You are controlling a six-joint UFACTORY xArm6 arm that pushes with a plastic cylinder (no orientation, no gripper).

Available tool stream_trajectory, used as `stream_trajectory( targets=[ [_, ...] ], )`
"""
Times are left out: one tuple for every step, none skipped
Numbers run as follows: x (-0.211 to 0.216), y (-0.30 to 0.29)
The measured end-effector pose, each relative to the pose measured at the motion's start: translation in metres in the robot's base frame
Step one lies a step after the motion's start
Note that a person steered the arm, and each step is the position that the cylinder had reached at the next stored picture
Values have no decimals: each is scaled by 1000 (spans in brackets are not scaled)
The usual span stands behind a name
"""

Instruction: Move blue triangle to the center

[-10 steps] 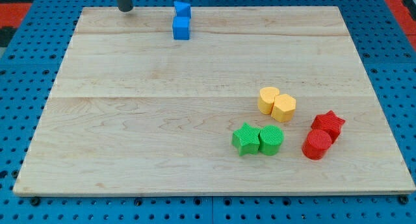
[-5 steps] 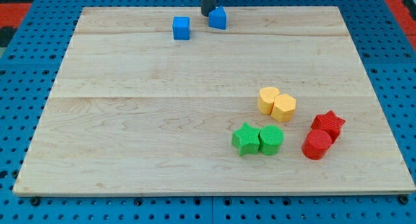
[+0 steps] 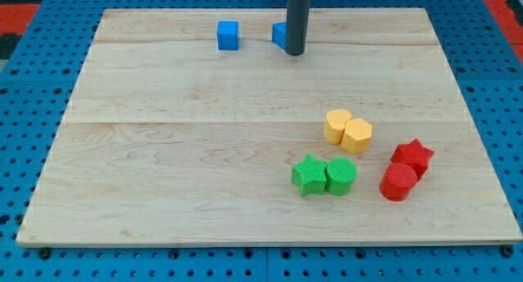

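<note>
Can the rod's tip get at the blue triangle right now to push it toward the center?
Probably yes. My tip is already right against the blue triangle, which peeks out at the rod's left. Nothing stands between them; the blue cube sits apart, farther toward the view's left.

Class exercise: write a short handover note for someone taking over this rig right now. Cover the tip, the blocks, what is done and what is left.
My tip touches the blue triangle's right side, near the board's top edge.
The blue cube sits apart, to its left.
Yellow, green and red pairs lie lower right.
Done: contact made.
Left: push the triangle down to the centre.
</note>
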State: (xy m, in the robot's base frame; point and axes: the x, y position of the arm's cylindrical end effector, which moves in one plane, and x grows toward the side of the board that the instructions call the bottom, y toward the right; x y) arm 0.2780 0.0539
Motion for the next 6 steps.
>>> stream_trajectory(
  targets=[
    [-33, 18],
    [-51, 13],
    [-48, -12],
    [-35, -42],
    [-14, -58],
    [8, -48]
  ],
)
